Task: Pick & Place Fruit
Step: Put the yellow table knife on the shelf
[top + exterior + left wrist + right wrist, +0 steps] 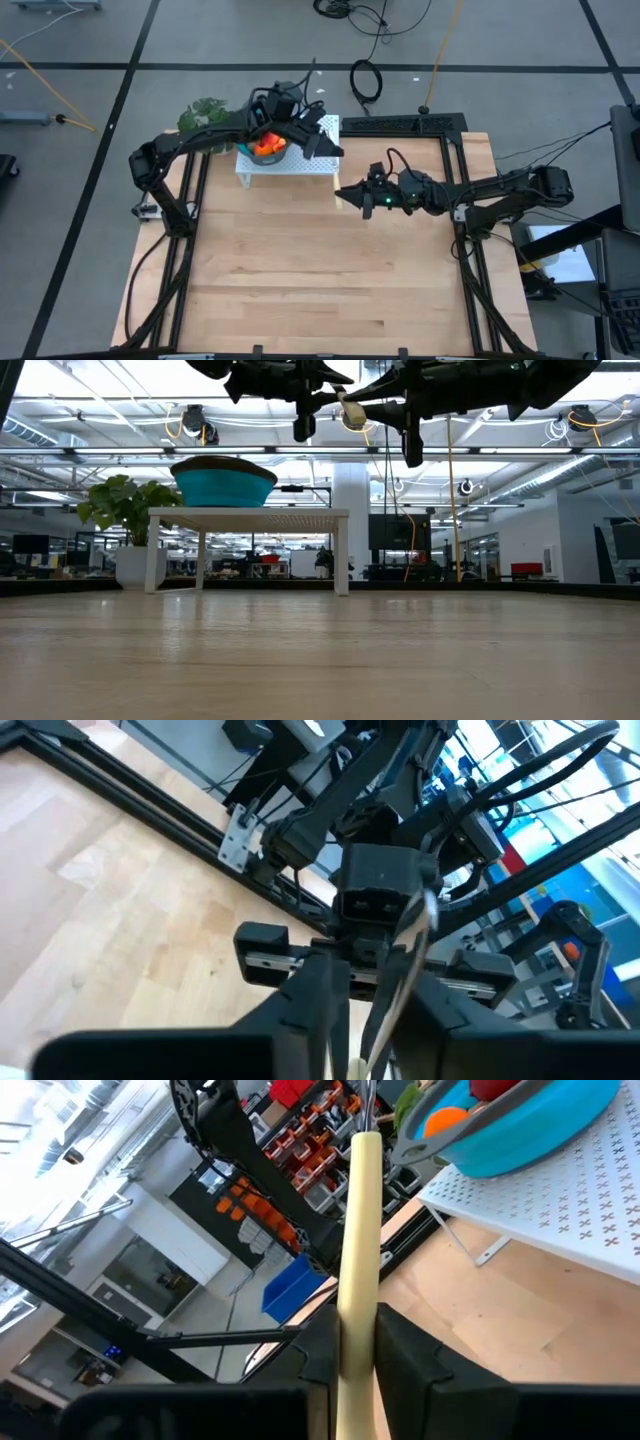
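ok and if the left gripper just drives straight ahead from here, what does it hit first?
Probably the knife, held in the right gripper, which faces the left gripper head-on beside the white stand. Depth between them is unclear.

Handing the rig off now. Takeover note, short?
Right hand: shut on the pale yellow handle of the knife, raised beside the white stand.
Left hand: raised at the stand's right end, facing the right hand; grip unclear.
Fruit: orange and red pieces lie in the teal bowl on the stand.
Done: those pieces are in the bowl.
Left: neither hand holds fruit; the knife probably needs putting down first. No other fruit shows in these views.
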Controlling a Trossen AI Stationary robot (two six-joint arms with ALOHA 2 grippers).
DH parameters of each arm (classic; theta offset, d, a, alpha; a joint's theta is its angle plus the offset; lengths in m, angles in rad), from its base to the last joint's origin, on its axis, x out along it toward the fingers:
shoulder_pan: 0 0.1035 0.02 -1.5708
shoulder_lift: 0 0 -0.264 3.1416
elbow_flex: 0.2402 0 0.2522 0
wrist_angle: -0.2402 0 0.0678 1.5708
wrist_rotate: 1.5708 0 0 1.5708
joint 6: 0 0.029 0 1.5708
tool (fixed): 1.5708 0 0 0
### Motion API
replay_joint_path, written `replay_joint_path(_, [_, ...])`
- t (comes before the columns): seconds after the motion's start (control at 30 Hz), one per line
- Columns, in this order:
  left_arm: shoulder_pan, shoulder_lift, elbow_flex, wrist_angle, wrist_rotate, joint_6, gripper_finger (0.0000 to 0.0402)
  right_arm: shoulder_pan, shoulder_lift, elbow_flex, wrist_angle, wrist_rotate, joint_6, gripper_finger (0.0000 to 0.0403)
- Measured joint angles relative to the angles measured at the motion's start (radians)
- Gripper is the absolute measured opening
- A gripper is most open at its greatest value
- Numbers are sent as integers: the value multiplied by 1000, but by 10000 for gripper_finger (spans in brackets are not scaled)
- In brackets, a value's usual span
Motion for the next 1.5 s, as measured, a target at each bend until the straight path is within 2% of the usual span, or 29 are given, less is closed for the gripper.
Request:
replay_joint_path(0.2, [45,0,0,-54,20,36,138,-32,0,0,0,20,28,33])
replay_joint_path(0.37, [100,-17,-1,-110,-34,65,156,-63,0,0,-22,20,58,33])
replay_joint_path(0.57, [133,-58,-1,-121,-128,136,149,-117,0,0,-28,21,131,33])
replay_joint_path(0.83, [105,-130,-1,-155,-247,314,128,-208,19,7,-23,18,233,33])
replay_joint_path(1.07, [35,-140,-1,-201,-252,424,114,-247,139,118,-32,-63,230,33])
replay_joint_path(1.23, [-5,-153,-1,-224,-253,479,104,-268,217,163,-44,-65,255,33])
replay_joint_path(1.5, [-42,-227,-2,-252,-278,592,93,-298,229,208,-171,-58,243,33])
